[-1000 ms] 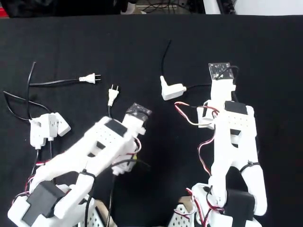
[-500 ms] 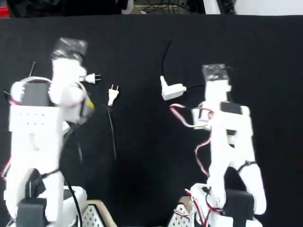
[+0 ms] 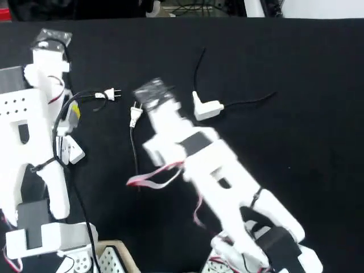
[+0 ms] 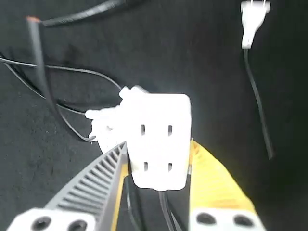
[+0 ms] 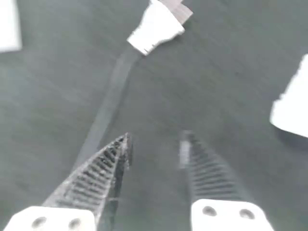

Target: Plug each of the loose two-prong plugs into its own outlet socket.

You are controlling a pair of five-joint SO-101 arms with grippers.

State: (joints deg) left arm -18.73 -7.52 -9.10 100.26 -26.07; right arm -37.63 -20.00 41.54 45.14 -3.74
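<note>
My left claw (image 4: 158,147) is clamping the white outlet block (image 4: 159,120) by its sides, sockets facing me. My right claw (image 5: 155,139) is hanging half open above the black table (image 5: 231,72). Its cord (image 5: 108,103) trailing back beside one finger, a loose two-prong plug (image 5: 156,24) is lying just ahead.

Wears a black cloth (image 3: 307,68) from edge to edge of the table, matte and plain. Ends at a far edge with a dark jumble of cables (image 3: 190,8) behind it (too dim to sort out) and a pale wall patch (image 3: 324,7) toward one corner. Carries a tan cardboard corner (image 3: 122,250) at the near edge.
</note>
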